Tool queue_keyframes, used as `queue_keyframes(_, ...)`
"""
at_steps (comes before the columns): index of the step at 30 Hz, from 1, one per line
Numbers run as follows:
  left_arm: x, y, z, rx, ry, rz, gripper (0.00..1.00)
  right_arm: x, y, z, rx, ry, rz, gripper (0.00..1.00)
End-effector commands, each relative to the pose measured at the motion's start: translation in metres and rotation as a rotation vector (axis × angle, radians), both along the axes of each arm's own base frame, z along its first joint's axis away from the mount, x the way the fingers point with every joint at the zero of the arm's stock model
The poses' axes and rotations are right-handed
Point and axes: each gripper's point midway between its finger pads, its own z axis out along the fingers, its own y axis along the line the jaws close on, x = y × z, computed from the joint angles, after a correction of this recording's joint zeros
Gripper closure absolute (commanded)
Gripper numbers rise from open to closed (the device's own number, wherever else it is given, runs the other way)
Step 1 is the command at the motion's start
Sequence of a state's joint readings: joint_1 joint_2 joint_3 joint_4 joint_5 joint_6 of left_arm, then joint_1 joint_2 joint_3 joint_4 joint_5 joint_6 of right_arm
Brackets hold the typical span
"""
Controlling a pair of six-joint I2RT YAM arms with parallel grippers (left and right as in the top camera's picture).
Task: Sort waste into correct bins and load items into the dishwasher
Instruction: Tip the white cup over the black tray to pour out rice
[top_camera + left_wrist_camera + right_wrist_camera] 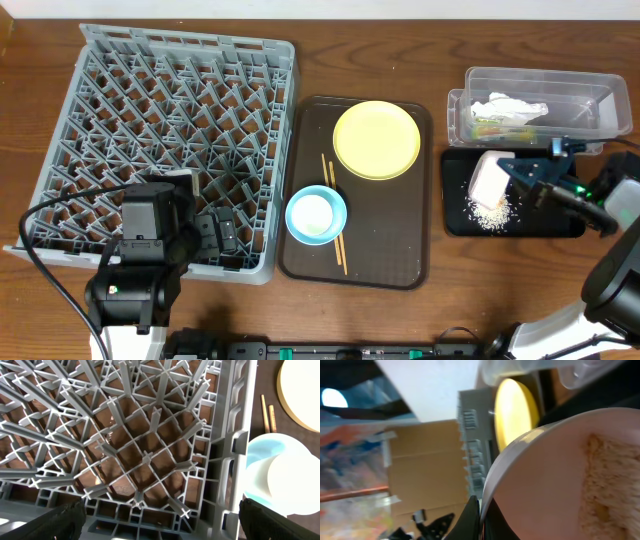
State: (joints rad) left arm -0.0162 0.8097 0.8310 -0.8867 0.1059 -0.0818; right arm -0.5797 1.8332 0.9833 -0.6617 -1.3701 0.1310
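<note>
My right gripper is shut on the rim of the cream-white bowl, which is tipped on its side over the black tray. Pale rice grains lie heaped on that tray, and more cling inside the bowl. The clear tub holds the white napkin and a green-orange scrap. My left gripper hangs open and empty over the front right corner of the grey dish rack.
The brown serving tray between rack and bins carries the yellow plate, the blue bowl with a white cup in it, and the chopsticks.
</note>
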Motion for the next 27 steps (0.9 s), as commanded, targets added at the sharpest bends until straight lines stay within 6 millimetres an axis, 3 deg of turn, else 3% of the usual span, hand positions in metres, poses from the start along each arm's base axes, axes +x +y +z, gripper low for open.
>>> queue_keyframes(1, 0.002, -0.002, 0.008, -0.010, -0.018, 0.001, 0.02, 0.003, -0.018, 0.031, 0.127, -0.110, -0.042, 0.99)
queue_keyframes(15, 0.002, -0.002, 0.008, -0.010, -0.018, 0.001, 0.02, -0.003, -0.064, 0.035, 0.195, -0.061, -0.179, 0.99)
queue_keyframes(27, 0.002, -0.002, 0.008, -0.010, -0.018, 0.001, 0.02, -0.002, -0.059, 0.035, 0.257, 0.018, -0.177, 0.99)
